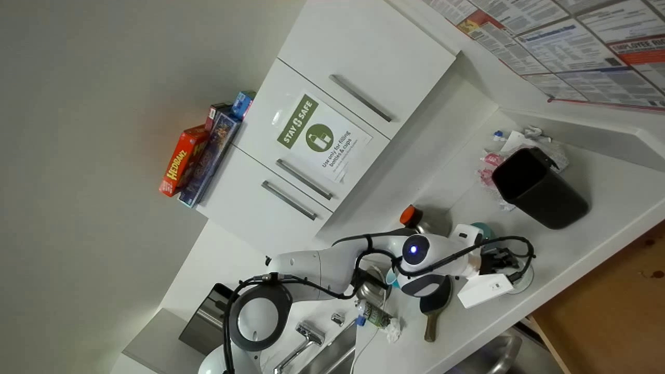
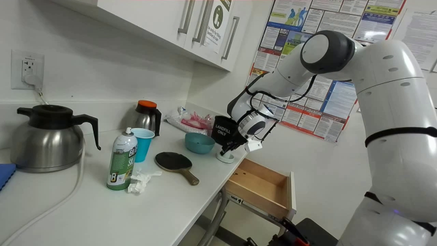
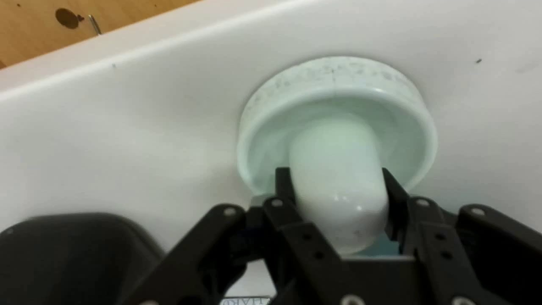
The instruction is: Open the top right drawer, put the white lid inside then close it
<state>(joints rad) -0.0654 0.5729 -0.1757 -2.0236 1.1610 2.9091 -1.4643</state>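
Observation:
The white lid [image 3: 338, 78] lies on the counter close to its front edge, its thick white knob pointing up towards the wrist camera. Both fingers of my gripper [image 3: 334, 178] press against the sides of that knob, one on each side. In an exterior view the lid [image 2: 225, 158] shows as a small pale disc under the black gripper [image 2: 229, 147]. The top right drawer [image 2: 263, 181] stands pulled out below the counter, with bare wood inside. Its wooden floor [image 3: 34, 25] also appears at the upper left of the wrist view.
A black bin [image 2: 223, 131] and a teal bowl [image 2: 199, 142] stand beside the lid. Farther along the counter are a paddle [image 2: 174, 161], a blue cup [image 2: 142, 145], a spray can [image 2: 123, 162] and steel jugs. A plastic bag [image 2: 191, 120] lies behind the bin.

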